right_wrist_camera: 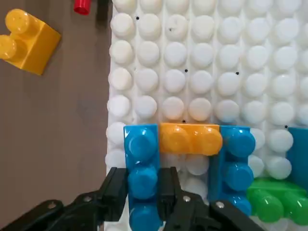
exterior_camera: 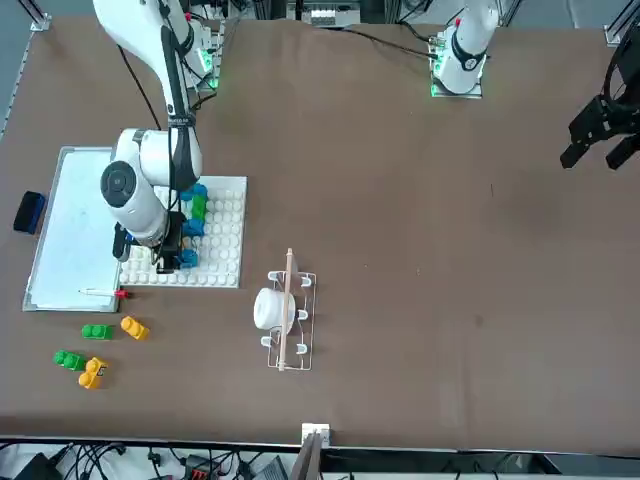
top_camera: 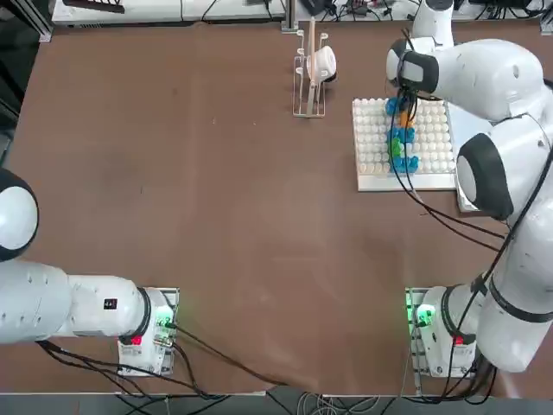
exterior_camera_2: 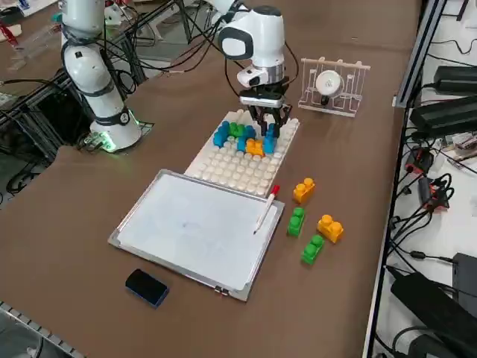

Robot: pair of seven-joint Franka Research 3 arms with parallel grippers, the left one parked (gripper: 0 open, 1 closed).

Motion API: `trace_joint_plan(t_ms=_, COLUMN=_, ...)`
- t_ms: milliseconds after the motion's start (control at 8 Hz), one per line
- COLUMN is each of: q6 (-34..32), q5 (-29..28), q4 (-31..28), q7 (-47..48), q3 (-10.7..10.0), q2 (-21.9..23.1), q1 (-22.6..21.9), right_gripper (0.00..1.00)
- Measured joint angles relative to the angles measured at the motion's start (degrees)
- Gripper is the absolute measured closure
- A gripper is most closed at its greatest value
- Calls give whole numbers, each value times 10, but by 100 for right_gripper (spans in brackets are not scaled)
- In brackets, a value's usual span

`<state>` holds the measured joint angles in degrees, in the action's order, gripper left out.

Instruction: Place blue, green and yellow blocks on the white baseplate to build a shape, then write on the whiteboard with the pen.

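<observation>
One camera hangs overhead, looking straight down the tabletop (top_camera: 216, 216) from the robot's side. Another faces the robot from across it. A third sits raised off the robot's right, looking diagonally over. The wrist camera rides closest. All four share the white baseplate (top_camera: 373, 143) (exterior_camera: 225, 235) (exterior_camera_2: 238, 170) (right_wrist_camera: 231, 72).

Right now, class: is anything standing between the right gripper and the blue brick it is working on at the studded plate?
Nothing visible does. The right gripper already has its fingers on either side of the blue brick, which sits on the white baseplate beside an orange-yellow brick.
</observation>
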<state>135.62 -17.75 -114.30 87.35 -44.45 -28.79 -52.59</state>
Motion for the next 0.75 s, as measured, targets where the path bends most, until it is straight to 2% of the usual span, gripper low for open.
trace_joint_plan(t_ms=750, q6=9, q5=-34, q4=0, q7=3, q3=-1, q2=-14, q1=1, right_gripper=64)
